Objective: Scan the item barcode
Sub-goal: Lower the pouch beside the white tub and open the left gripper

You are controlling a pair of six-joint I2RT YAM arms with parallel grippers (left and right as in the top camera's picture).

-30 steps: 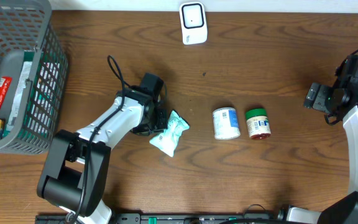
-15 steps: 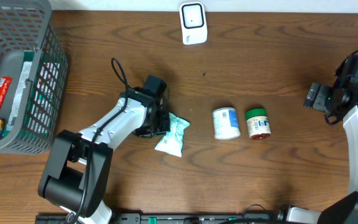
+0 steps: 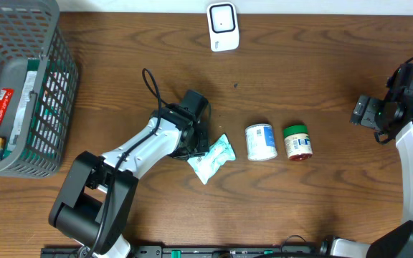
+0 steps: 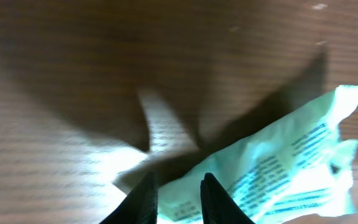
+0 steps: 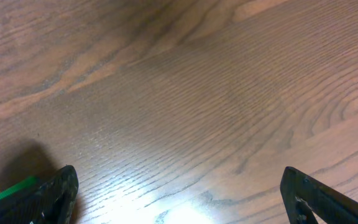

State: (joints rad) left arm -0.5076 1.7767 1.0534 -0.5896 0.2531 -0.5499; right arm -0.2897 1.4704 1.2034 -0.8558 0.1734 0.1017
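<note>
Far to the left of the scanner (image 3: 222, 26), a plastic basket (image 3: 49, 107) stands at the table's edge with a few packets inside. Below the scanner and a little to its left, the left gripper (image 3: 201, 147) has its fingers pinched on one end of a pale green pouch (image 3: 212, 158). In the wrist view the pouch's printed face trails away from the narrow gap, and the shadow under it suggests it hangs just clear of the wood. Below and slightly right of the scanner lie a white can (image 3: 261, 141) and, just beside it, a green-lidded jar (image 3: 297, 141), both untouched. Far to the scanner's right, the right gripper (image 5: 185, 199) hovers over bare table with its fingers spread wide, holding nothing. The step in hand looks like moving the pouch to the right. The next move calls for bringing it up to the scanner's window and turning it so the barcode faces that window, though which side bears the code cannot be told.
</note>
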